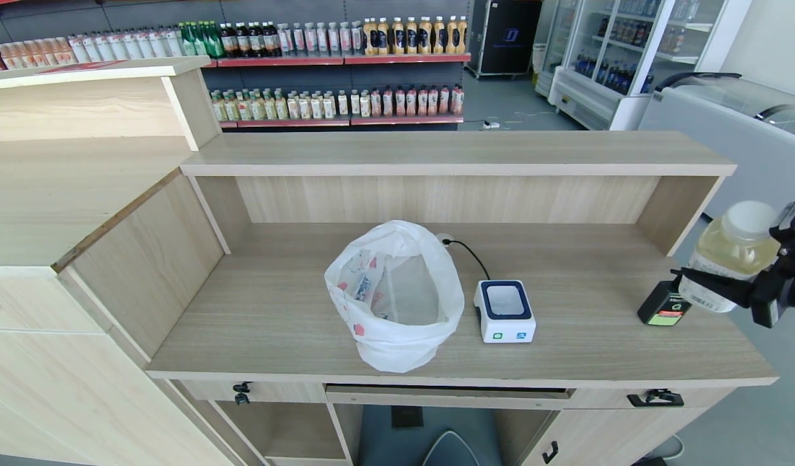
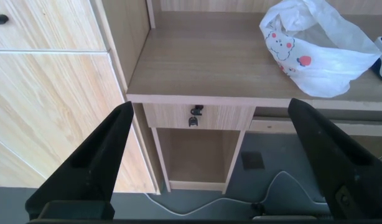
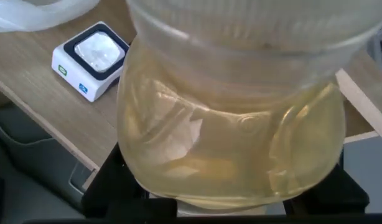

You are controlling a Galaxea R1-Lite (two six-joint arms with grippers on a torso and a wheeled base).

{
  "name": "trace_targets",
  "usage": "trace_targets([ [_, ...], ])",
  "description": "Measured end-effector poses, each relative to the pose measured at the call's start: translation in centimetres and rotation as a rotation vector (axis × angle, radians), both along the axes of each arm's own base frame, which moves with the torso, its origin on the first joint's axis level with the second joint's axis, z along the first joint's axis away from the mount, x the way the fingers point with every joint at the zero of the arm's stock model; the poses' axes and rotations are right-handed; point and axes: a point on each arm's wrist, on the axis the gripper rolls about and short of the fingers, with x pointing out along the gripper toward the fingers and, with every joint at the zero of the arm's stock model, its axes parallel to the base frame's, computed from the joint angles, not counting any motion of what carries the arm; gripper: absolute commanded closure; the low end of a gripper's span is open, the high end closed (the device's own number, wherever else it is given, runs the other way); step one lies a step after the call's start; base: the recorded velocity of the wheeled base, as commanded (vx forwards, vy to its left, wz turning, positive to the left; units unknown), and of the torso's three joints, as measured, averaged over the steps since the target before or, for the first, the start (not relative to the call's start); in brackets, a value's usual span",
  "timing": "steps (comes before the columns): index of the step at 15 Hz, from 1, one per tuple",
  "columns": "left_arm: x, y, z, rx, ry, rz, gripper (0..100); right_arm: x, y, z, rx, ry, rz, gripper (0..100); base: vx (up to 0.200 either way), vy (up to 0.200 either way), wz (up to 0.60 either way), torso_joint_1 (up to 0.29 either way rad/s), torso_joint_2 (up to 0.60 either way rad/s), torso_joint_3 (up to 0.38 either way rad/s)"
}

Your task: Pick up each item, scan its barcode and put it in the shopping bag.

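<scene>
My right gripper (image 1: 727, 285) is shut on a bottle (image 1: 734, 254) of pale yellow drink with a white cap, held tilted in the air past the counter's right end. In the right wrist view the bottle (image 3: 231, 118) is very close, with the white scanner (image 3: 90, 59) on the counter beyond it. The scanner (image 1: 504, 310) sits mid-counter, its cable running back. Left of it stands the white shopping bag (image 1: 394, 294), mouth open. My left gripper (image 2: 209, 165) hangs open below and in front of the counter's left end, holding nothing; the shopping bag (image 2: 315, 43) lies beyond it.
A small black device (image 1: 663, 305) with a green and red face stands on the counter's right end, just below the bottle. A raised wooden shelf (image 1: 456, 152) backs the counter (image 1: 585, 343). A higher cabinet (image 1: 80, 194) walls off the left. Drawers with black handles lie under the front edge.
</scene>
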Motion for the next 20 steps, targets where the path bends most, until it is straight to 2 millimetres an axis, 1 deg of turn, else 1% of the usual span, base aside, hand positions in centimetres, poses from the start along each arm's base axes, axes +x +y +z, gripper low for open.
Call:
trace_targets([
  [4,0.0,0.0,0.0,0.000,0.000,-0.001,0,0.3,-0.9,-0.1,-0.118,-0.049,-0.002,100,0.000,0.000,0.00,0.000,0.00,0.000],
  [7,0.0,0.0,0.0,0.000,0.000,-0.001,0,0.3,-1.3,0.1,-0.179,-0.083,0.002,100,0.000,0.000,0.60,0.001,0.00,0.006],
  [8,0.0,0.0,0.0,0.000,0.000,-0.001,0,0.5,-1.3,0.3,-0.203,-0.119,-0.001,100,0.000,0.000,0.60,0.007,0.00,0.002],
  [10,0.0,0.0,0.0,0.000,0.000,0.000,0,0.7,-1.1,-0.1,-0.208,-0.125,0.019,100,0.000,0.000,0.60,0.010,0.00,0.000],
  [11,0.0,0.0,0.0,0.000,0.000,-0.001,0,1.1,-1.1,0.1,-0.225,-0.164,0.037,100,0.000,0.000,0.00,0.000,0.00,0.000],
  [13,0.0,0.0,0.0,0.000,0.000,0.000,0,2.3,-1.0,-0.3,-0.285,-0.244,0.154,100,0.000,0.000,0.00,0.000,0.00,0.000],
  [15,0.0,0.0,0.0,0.000,0.000,0.000,0,3.8,-1.2,-1.4,-0.325,-0.304,0.271,100,0.000,0.000,0.00,0.000,0.00,0.000],
  [17,0.0,0.0,0.0,0.000,0.000,0.000,0,5.2,-1.2,-3.1,-0.356,-0.328,0.353,100,0.000,0.000,0.00,0.000,0.00,0.000],
  [20,0.0,0.0,0.0,0.000,0.000,0.000,0,6.6,-1.5,-6.0,-0.348,-0.293,0.413,100,0.000,0.000,0.00,0.000,0.00,0.000],
])
